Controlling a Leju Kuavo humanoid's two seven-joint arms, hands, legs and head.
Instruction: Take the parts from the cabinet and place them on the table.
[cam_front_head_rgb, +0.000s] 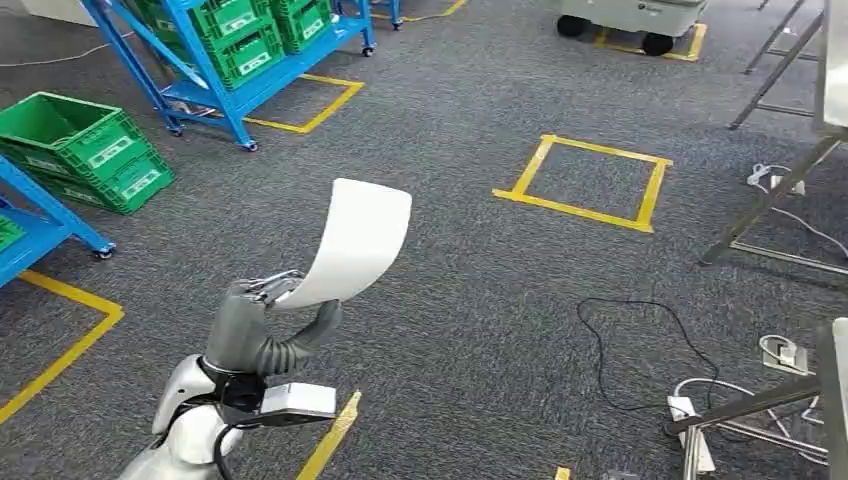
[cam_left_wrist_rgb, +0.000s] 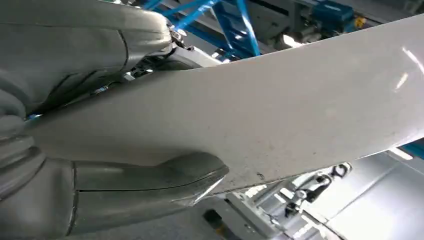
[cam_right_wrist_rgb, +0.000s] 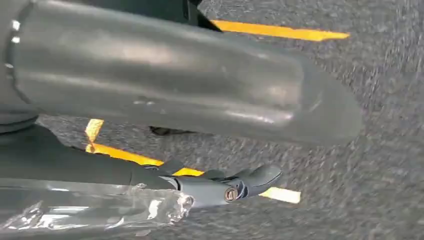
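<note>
The left robot hand (cam_front_head_rgb: 262, 325) pinches the lower end of a white curved part (cam_front_head_rgb: 355, 243) between thumb and fingers, the part rising up and away from it above the grey carpet (cam_front_head_rgb: 480, 300). The right robot hand (cam_right_wrist_rgb: 200, 125) hangs over carpet and yellow tape (cam_right_wrist_rgb: 277, 32), fingers apart, holding nothing.

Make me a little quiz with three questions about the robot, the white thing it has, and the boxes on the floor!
1. Where are the green boxes?
A. on the grey carpet beside the blue rack
B. inside the yellow tape square
C. on the robot's arm

2. What colour is the curved sheet?
A. red
B. white
C. black

3. What is the left hand doing?
A. hanging with nothing in it
B. pressing on a box
C. holding the sheet

Answers: 1 A, the boxes sit on the carpet next to the blue rack. 2 B, the sheet is plain white. 3 C, the thumb and fingers clamp the sheet's lower end.
</note>
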